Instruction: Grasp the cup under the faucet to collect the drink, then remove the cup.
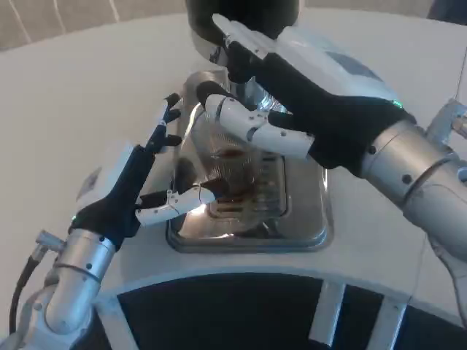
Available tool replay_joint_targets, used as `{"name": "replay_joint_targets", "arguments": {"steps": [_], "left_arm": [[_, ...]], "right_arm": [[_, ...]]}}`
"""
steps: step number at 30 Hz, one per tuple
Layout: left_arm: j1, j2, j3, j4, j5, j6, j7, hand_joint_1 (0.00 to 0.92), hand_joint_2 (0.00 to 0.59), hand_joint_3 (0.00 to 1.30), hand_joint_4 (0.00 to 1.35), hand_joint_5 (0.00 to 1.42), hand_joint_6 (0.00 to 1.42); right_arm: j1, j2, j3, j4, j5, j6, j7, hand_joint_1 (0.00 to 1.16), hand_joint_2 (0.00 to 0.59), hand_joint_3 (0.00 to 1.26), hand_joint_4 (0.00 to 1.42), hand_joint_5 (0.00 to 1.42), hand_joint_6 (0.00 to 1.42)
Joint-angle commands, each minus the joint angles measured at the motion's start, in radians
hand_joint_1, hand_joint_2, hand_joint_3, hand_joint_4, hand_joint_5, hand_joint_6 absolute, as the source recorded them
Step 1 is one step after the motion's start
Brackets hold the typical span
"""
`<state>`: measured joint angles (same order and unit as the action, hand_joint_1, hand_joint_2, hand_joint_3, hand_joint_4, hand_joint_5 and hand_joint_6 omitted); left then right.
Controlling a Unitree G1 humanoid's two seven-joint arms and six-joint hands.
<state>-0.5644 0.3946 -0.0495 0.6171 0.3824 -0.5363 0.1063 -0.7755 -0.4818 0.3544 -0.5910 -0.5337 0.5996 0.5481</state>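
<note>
The clear cup point(232, 164) stands on the steel drip tray point(306, 226) near the middle of the white table point(87, 95), under the dark dispenser point(241, 18) at the tray's far edge. The right hand point(292, 95) hovers open above the cup's rim, not grasping it. The left hand point(139, 182) waits released at the tray's left edge, fingers apart. Brownish liquid seems to lie in the cup, so filling looks underway; lifting the cup away is left
</note>
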Motion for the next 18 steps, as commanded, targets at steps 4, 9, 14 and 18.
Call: {"name": "replay_joint_targets", "arguments": {"steps": [4,9,14,18], "left_arm": [[0.012,0.01,-0.004,-0.023,-0.012,0.007,-0.008,0.321,0.041,0.0,0.0,0.24,0.23],[0.012,0.006,-0.012,-0.031,-0.011,0.012,-0.012,0.321,0.041,0.0,0.0,0.24,0.23],[0.012,-0.001,-0.025,-0.041,-0.008,0.02,-0.015,0.321,0.041,0.0,0.0,0.24,0.23],[0.019,-0.002,-0.03,-0.055,-0.009,0.026,-0.017,0.318,0.042,0.0,0.0,0.24,0.23]], "right_arm": [[0.007,0.002,0.046,-0.007,0.005,-0.038,0.08,0.0,0.482,0.0,0.0,0.0,0.0],[0.02,0.004,0.036,-0.025,-0.004,-0.031,0.086,0.0,0.482,0.0,0.0,0.0,0.0],[0.04,0.011,0.01,-0.047,-0.004,-0.013,0.082,0.0,0.482,0.0,0.0,0.0,0.0],[0.063,0.032,-0.03,-0.064,0.0,0.003,0.058,0.0,0.481,0.0,0.0,0.0,0.0]]}}
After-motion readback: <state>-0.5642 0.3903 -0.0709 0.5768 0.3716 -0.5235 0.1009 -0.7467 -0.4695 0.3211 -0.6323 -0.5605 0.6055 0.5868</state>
